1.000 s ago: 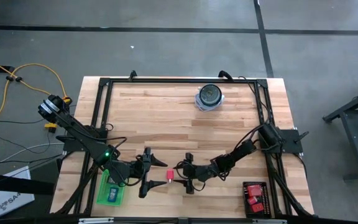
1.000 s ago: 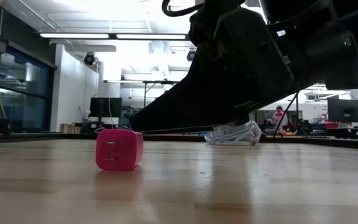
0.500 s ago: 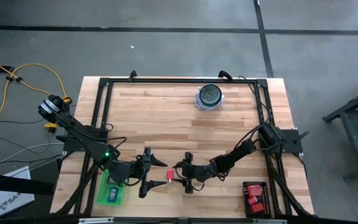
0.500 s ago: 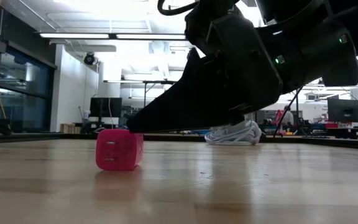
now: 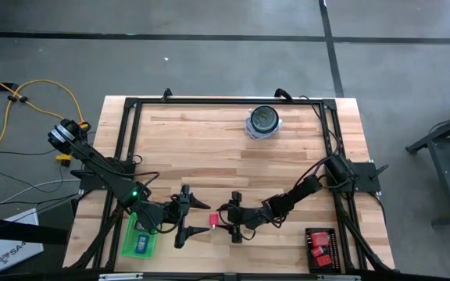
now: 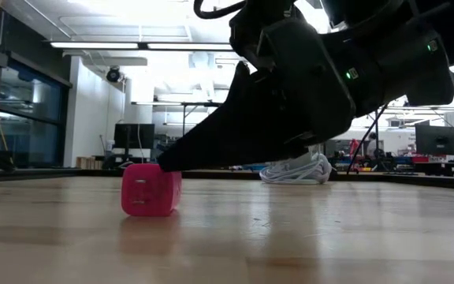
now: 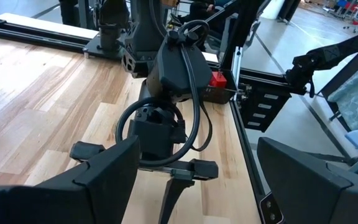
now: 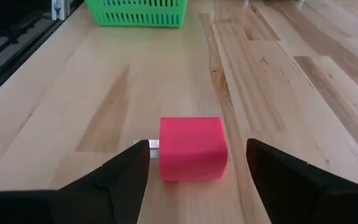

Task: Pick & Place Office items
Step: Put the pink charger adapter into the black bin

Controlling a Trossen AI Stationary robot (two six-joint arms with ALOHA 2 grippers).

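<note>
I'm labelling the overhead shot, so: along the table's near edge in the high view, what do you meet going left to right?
Green tray → left gripper → pink block → right gripper → black tray holding red blocks.

Wood worktop (image 5: pixel 209 148) w/ black frame. On it: pink block (image 5: pixel 213 221) near front edge, green tray (image 5: pixel 141 240) front-left, black tray (image 5: pixel 319 247) front-right, round blue-white object (image 5: pixel 263 122) at back.

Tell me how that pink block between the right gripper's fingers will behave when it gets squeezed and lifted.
The pink block looks like a rigid, boxy plastic piece, so it should probably hold its shape. Its flat sides sit squarely on the table, so it seems unlikely to roll. The faces look smooth; it might slip or twist if the open right gripper closes off-centre.
</note>
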